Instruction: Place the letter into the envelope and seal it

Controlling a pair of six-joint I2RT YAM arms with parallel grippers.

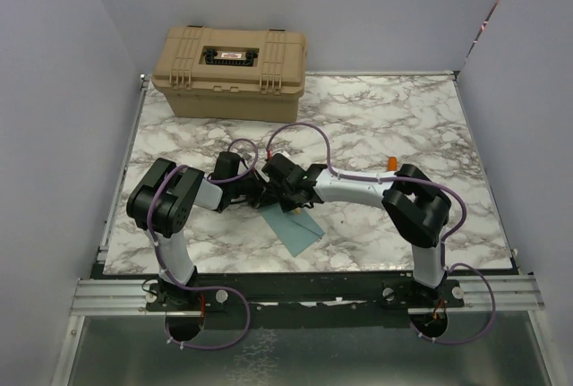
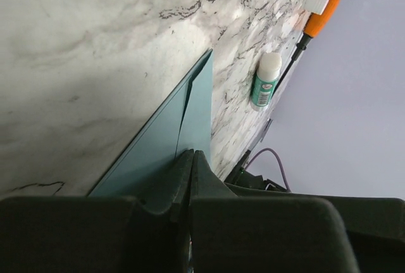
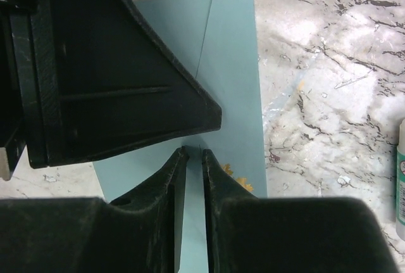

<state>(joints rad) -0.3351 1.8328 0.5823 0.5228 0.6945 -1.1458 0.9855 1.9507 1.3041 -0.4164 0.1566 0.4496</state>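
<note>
The teal envelope (image 1: 300, 227) lies flat on the marble table, its flap folded down, and also shows in the left wrist view (image 2: 168, 137) and the right wrist view (image 3: 231, 64). My left gripper (image 1: 260, 194) is shut, with its tips (image 2: 192, 154) pressed on the envelope. My right gripper (image 1: 279, 191) faces it tip to tip. Its jaws (image 3: 192, 153) are shut to a narrow slit over the envelope and hold nothing. The left gripper's finger (image 3: 126, 76) lies just ahead of them. The letter is not in view.
A tan hard case (image 1: 231, 71) stands at the back left. A glue stick (image 2: 266, 82) and an orange-handled tool (image 2: 319, 12) lie on the table beyond the envelope; the tool also shows in the top view (image 1: 392, 163). Grey walls enclose the table.
</note>
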